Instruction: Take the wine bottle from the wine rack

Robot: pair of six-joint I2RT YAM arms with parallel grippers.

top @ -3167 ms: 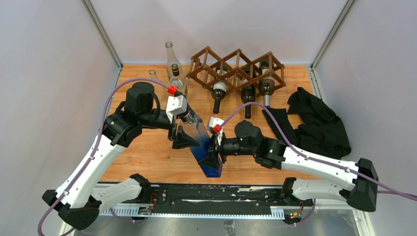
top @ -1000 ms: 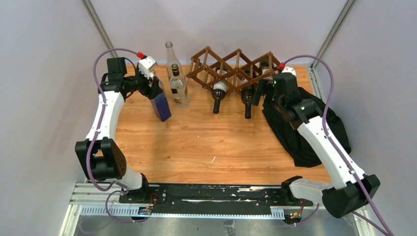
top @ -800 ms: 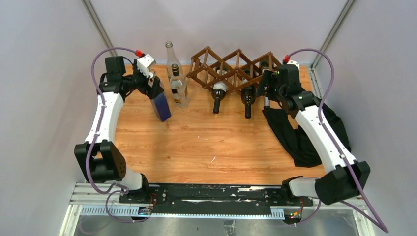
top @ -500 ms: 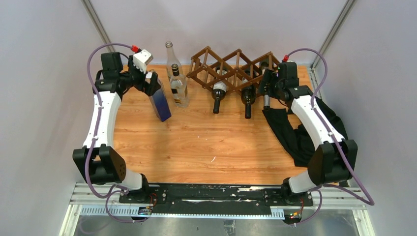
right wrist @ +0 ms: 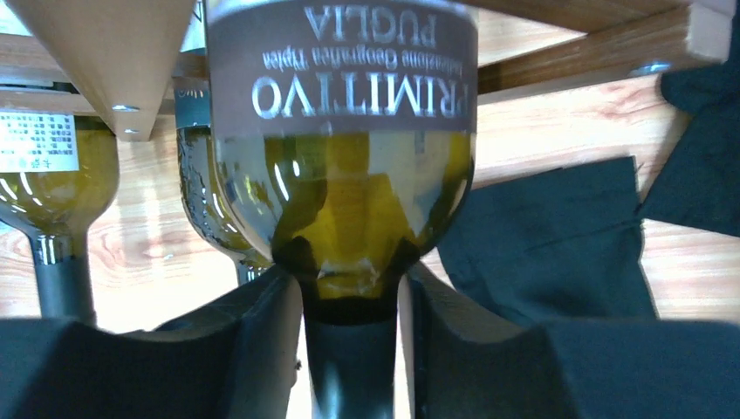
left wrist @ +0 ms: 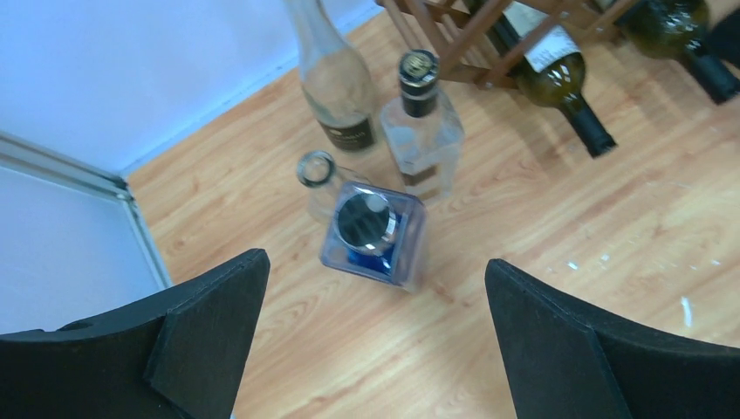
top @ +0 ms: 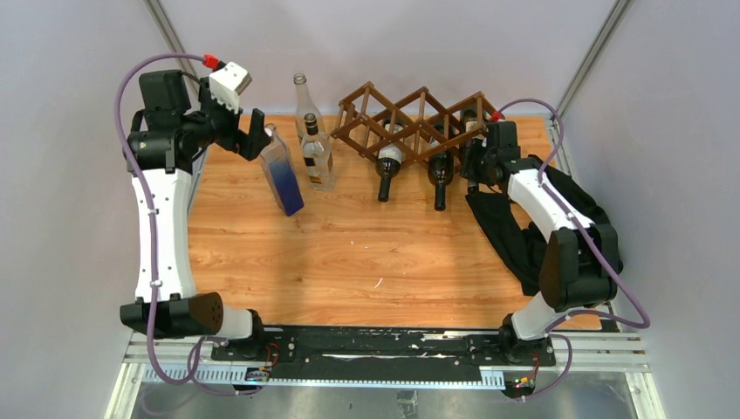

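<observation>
The dark brown wine rack [top: 419,118] stands at the back of the table with bottles lying in its cells, necks toward me. My right gripper [top: 476,170] is at the rack's rightmost cell and hides most of that wine bottle from above. In the right wrist view the green wine bottle [right wrist: 345,201], labelled PRIMITIVO, still lies in the rack [right wrist: 105,52], and my right gripper [right wrist: 351,288] is shut on its neck just below the shoulder. My left gripper [top: 255,140] hangs wide open above a blue bottle [left wrist: 397,253], holding nothing.
Two more wine bottles [top: 388,161] [top: 439,170] lie in the rack's left and middle cells. Three clear glass bottles [top: 316,157] [top: 302,96] stand beside the upright blue bottle [top: 284,175]. A black cloth [top: 567,218] lies right of the rack, under the right arm.
My left gripper let go of the blue bottle and rose back to the left. My right gripper moved in to the rightmost bottle and closed on its neck.
</observation>
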